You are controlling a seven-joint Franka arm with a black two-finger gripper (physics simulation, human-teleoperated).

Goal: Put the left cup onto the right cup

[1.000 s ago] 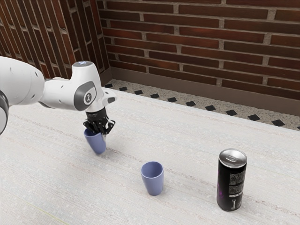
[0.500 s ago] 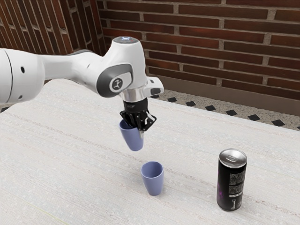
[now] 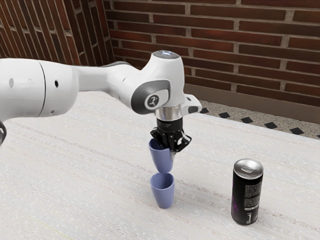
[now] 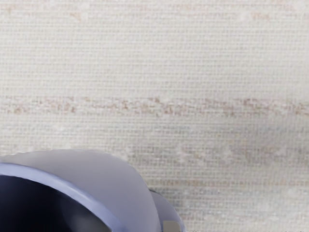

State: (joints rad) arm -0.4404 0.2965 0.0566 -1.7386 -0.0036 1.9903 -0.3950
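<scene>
Our gripper (image 3: 169, 146) is closed narrowly on one side of the rim of the lifted cup (image 3: 160, 159). The cup hangs just below the fingers, its base at the mouth of the standing cup (image 3: 162, 192) directly beneath, and we cannot tell if they touch. Pinching the rim, we judge, leaves the body free to nest, and the can (image 3: 247, 198) stands well apart from the gripper.
</scene>
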